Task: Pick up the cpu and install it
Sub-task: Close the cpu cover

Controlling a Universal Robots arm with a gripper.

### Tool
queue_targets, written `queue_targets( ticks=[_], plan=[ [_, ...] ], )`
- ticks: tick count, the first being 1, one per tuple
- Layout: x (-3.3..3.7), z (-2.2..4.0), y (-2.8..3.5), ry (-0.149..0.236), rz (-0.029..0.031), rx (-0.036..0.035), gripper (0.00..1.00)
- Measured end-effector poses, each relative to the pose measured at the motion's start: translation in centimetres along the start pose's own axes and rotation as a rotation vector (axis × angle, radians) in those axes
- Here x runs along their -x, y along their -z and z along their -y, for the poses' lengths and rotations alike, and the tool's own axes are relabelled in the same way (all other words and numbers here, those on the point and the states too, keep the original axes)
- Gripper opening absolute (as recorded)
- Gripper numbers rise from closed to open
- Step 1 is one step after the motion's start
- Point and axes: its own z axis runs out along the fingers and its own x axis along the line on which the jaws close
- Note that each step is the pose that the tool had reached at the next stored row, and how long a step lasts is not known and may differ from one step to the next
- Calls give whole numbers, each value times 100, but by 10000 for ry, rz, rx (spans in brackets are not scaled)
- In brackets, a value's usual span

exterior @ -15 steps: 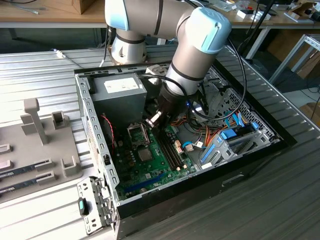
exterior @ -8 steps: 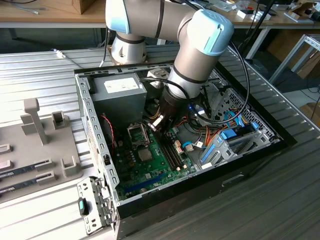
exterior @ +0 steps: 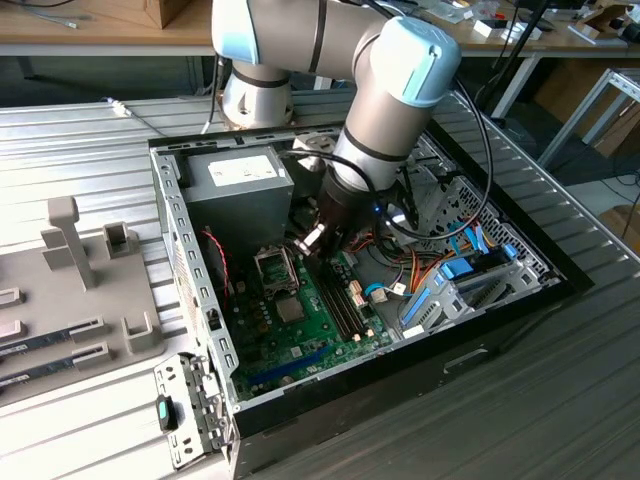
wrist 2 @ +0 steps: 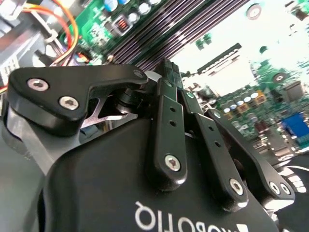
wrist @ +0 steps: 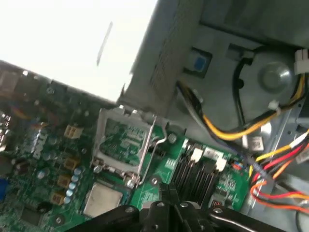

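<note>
The cpu is a small silver-grey square lying flat on the green motherboard, just beside the dark socket frame, whose lid stands raised. In the first wrist view the cpu sits next to that open frame. My gripper hangs inside the case above the board, a little toward the exterior view's right of the frame and over the black memory slots. In both wrist views the gripper has its black fingers pressed together with nothing between them.
The grey power-supply box stands close behind the socket. Orange, yellow and red cables and blue drive brackets crowd the case on the exterior view's right. A grey fixture tray lies outside the case on the exterior view's left.
</note>
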Motion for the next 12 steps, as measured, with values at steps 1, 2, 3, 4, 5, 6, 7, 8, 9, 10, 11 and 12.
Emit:
queue_targets(
  ticks=[1,2,3,4,5,6,7,8,9,10,11,12],
  plan=[
    [4,-8,-2,30,12,30,11],
    [6,-15,-4,89,52,133,11],
    [7,-18,-6,125,99,252,11],
    [8,-20,-7,156,160,411,11],
    [9,-21,-6,184,223,581,11],
    [9,-22,-6,209,284,743,11],
    [9,-22,-6,239,357,938,11],
    [9,-22,-6,263,408,1082,11],
    [9,-23,-6,306,471,1292,11],
    [9,-23,-7,353,530,1478,11],
    [9,-23,-8,396,578,1614,11],
    [9,-22,-9,452,627,1757,11]
  ],
)
